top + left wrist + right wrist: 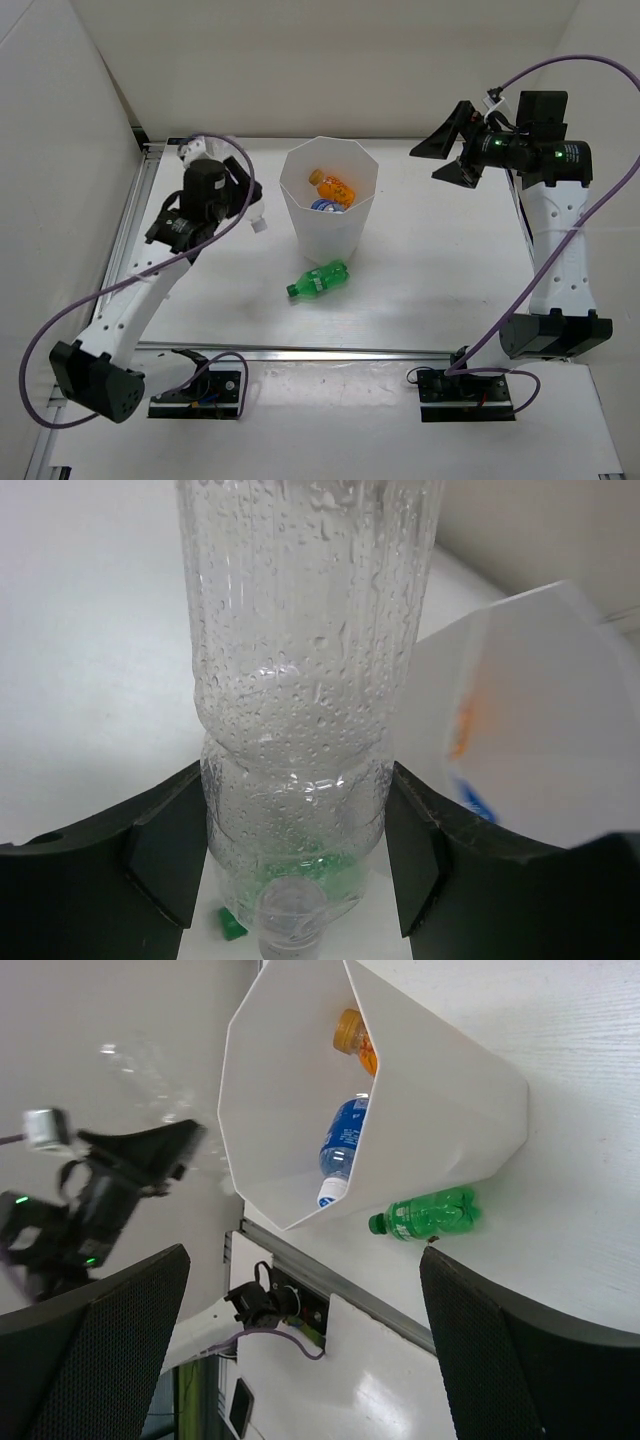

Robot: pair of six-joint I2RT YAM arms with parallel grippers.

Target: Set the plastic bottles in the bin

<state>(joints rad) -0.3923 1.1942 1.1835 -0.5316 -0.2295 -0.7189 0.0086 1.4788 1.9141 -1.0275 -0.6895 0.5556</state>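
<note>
Held near its neck in the closed left claw at the bin's 9 o'clock, the wet clear bottle could slip or clip the rim; the right claw gapes empty at 2 o'clock.

No word, brand or number can be read in any view. Ahead of the right tool, the blue bottle inside the bin wears a blue wrap with pale marks that are too small to make out. The green bottle, just outside the bin on the worktop, has a green band label, and its print is blurred. The orange bottle, deeper in the bin, shows dark print too blurred to read. The clear bottle between the fingers of the left tool shows no legible print.
</note>
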